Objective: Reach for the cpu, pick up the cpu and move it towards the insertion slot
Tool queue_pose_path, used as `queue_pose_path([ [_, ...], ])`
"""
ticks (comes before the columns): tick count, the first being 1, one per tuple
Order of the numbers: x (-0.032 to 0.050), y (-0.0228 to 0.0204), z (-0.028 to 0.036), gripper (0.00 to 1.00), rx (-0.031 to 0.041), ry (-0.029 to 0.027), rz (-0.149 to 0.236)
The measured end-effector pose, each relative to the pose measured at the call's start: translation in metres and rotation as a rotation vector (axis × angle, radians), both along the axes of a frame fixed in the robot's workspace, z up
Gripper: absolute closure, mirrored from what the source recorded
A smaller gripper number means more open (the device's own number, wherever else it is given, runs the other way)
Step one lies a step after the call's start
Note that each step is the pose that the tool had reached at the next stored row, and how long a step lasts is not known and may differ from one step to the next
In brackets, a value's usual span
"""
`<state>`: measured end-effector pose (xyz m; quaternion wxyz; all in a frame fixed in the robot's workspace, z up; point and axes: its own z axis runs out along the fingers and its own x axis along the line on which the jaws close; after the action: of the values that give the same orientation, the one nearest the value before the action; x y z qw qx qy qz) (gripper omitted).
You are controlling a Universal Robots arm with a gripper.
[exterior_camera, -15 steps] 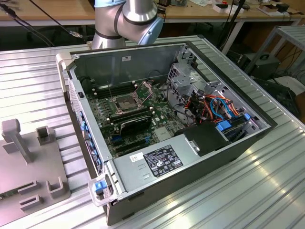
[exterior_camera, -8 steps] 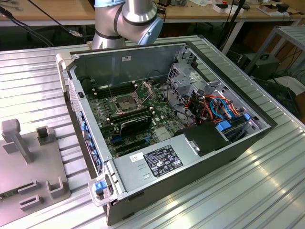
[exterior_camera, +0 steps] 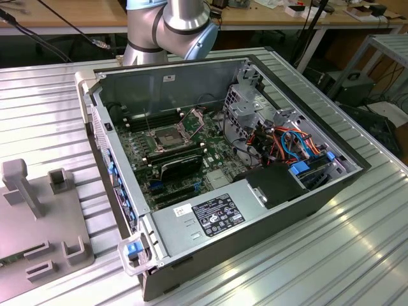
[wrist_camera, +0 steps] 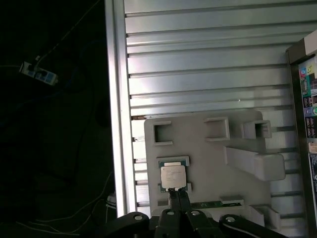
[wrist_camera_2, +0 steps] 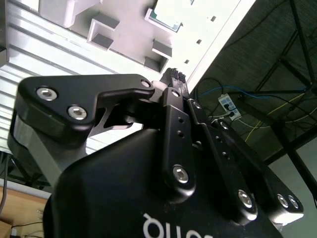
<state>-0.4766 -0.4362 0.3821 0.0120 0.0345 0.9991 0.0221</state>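
The cpu (wrist_camera: 173,176), a small square chip with a pale metal face, lies flat in a recess of the grey holder plate (wrist_camera: 208,151). In the first wrist view my gripper (wrist_camera: 177,194) hangs above the plate, shut with nothing between its fingers, its tips pointing at the chip's near edge. The second wrist view shows the black fingers (wrist_camera_2: 174,79) pressed together, with the cpu (wrist_camera_2: 166,15) well beyond them. In the exterior view the insertion slot (exterior_camera: 164,138) is on the motherboard inside the open computer case (exterior_camera: 306,204), its metal frame lifted.
The holder plate (exterior_camera: 25,223) with raised fixtures sits at the exterior view's left of the case. A labelled power supply (exterior_camera: 210,217), drive cage (exterior_camera: 245,102) and coloured cables (exterior_camera: 287,143) fill the case. The ribbed table's edge (wrist_camera: 116,99) runs close beside the plate.
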Motion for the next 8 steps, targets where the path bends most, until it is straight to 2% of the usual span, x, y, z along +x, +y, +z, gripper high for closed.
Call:
queue_pose_path([
  [8, -0.0012, 0.0000, 0.0000, 0.89, 0.0000, 0.0000, 0.000],
])
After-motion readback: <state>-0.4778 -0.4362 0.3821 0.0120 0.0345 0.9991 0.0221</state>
